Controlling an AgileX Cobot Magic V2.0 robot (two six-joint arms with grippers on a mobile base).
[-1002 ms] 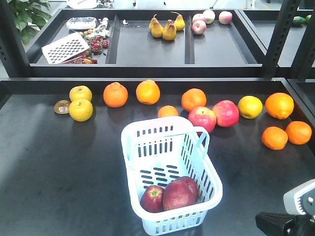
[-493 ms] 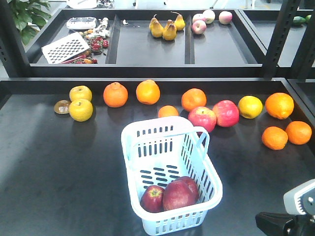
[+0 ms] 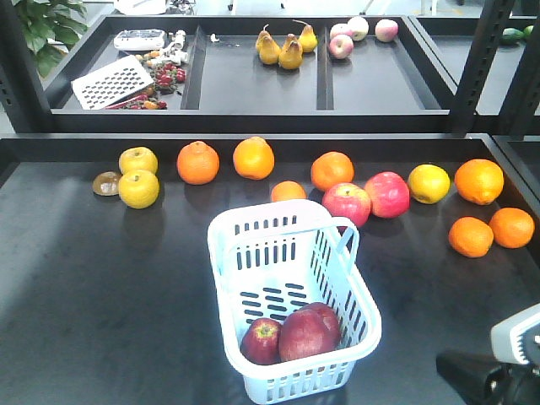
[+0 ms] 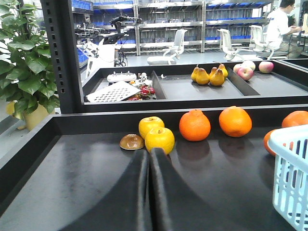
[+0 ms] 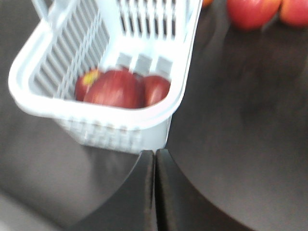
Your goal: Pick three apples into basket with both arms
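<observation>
basket [image 3: 291, 304]: on desk [image 3: 101, 295], centre
apples [image 3: 294, 333]: dark red ones inside basket, near end, touching
left tool [image 4: 149, 159]: clenched, empty
right tool [image 5: 154, 159]: clenched, empty, just beside basket

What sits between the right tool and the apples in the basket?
Only the basket's near wall; the right tool, shut, faces the apples behind it, per the right wrist view.

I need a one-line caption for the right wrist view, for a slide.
Closed right gripper near the pale basket holding dark red apples.
</observation>
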